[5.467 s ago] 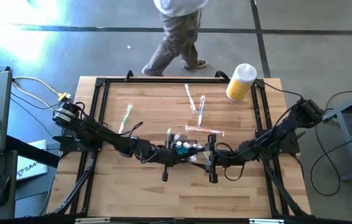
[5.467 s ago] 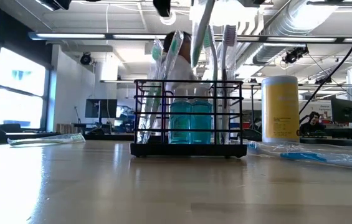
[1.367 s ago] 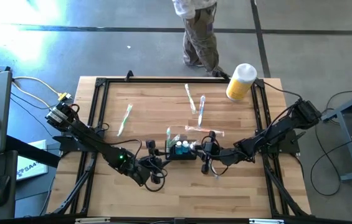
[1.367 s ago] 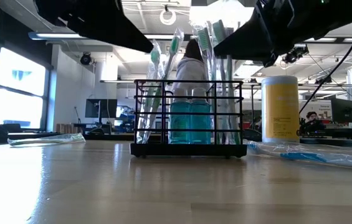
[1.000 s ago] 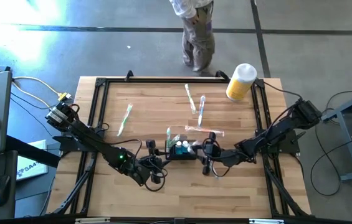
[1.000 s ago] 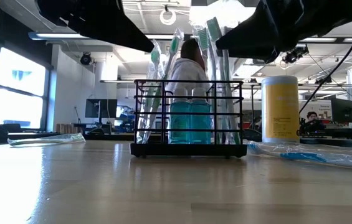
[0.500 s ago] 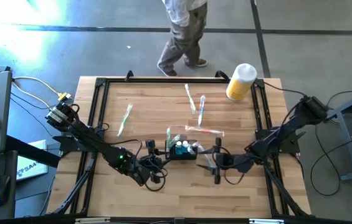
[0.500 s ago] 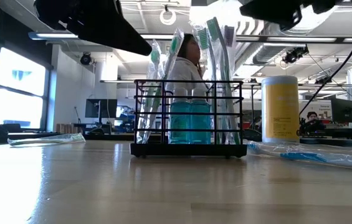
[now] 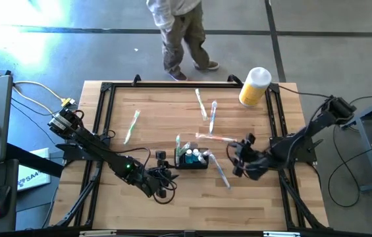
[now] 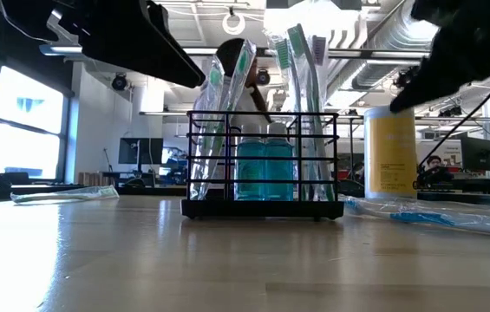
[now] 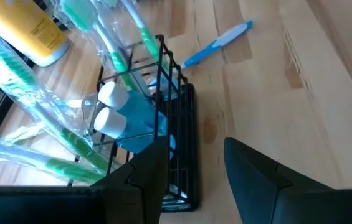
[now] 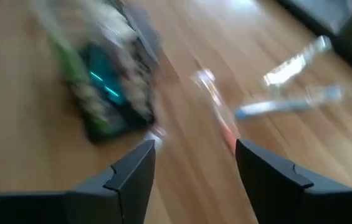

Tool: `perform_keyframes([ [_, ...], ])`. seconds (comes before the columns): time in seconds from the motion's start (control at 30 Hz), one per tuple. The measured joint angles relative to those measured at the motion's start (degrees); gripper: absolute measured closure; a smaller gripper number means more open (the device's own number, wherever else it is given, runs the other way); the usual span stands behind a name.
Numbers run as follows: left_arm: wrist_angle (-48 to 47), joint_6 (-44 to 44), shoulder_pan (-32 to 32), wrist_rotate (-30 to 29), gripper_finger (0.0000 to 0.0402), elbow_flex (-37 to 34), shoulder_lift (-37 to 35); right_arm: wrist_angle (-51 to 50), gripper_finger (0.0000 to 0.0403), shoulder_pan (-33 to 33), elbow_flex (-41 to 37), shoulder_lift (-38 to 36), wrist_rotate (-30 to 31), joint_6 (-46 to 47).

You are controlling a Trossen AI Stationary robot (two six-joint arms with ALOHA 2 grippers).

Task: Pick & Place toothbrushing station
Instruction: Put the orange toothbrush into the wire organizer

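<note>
Left gripper point(image 9: 162, 186): jaws apart and empty, low over the bench point(image 9: 139, 210), just left of and nearer than the toothbrushing station point(image 9: 192, 160). The station stands upright mid-bench, long axis left-to-right, holding wrapped brushes and blue bottles. Right gripper point(image 9: 241, 157): jaws apart, empty, farther off; a loose toothbrush point(image 9: 220, 170) lies between, yellow cylinder point(image 9: 254, 86) well clear.

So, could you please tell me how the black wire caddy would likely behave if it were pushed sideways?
The black wire caddy looks rigid, so it would probably slide rather than flex. The tall toothbrushes rise well above its rim, so it may be top-heavy and tip. The blue bottles low inside probably steady it.
</note>
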Motion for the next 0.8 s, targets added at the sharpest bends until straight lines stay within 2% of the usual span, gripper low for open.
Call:
perform_keyframes([
  [0.13,-0.22,0.66,0.02,0.07,0.0251,0.00,0.00,-3.20,0.0188,-6.70,-0.04,1.93,-5.76,-0.56],
  [0.47,-2.84,2.82,0.04,-1.61,0.0251,0.00,-1.31,0.69,0.0188,-24.21,-0.04,7.00,-17.86,-15.10],
  [0.7,-5.61,2.73,1.15,-0.93,0.0251,0.00,-1.57,6.57,0.0188,-31.86,-0.02,12.90,-26.85,-24.16],
  [0.8,-6.38,2.67,2.30,1.16,0.0251,0.00,-1.60,8.65,0.0188,-33.32,-0.03,16.12,-27.57,-26.70],
])
